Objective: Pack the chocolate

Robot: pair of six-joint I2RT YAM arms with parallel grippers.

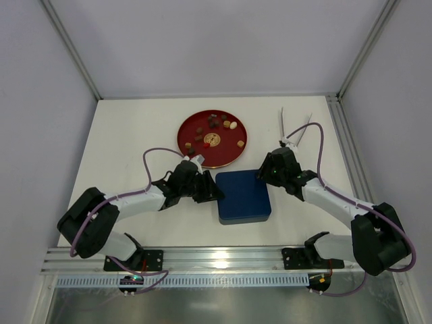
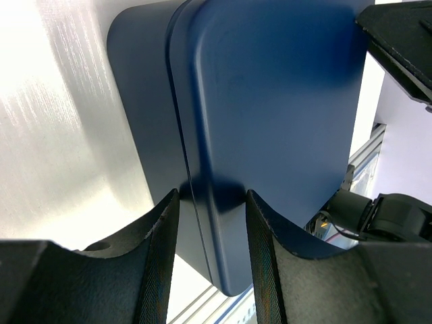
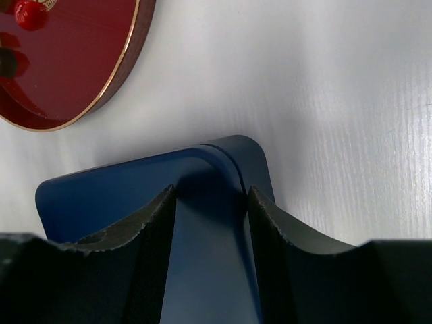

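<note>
The chocolate, several tiny dark, light-brown and cream bonbons, lies on a round red plate at the back centre. A closed dark-blue box with its flat lid on sits in front of the plate. My left gripper is closed on the box's left edge. In the left wrist view its fingers straddle the lid's rim above the base wall. My right gripper is open at the box's far right corner. In the right wrist view it hangs over the lid.
Metal tongs lie at the back right of the white table. The plate's gold-edged rim shows at the upper left of the right wrist view. Grey walls enclose the table, and a rail runs along the near edge.
</note>
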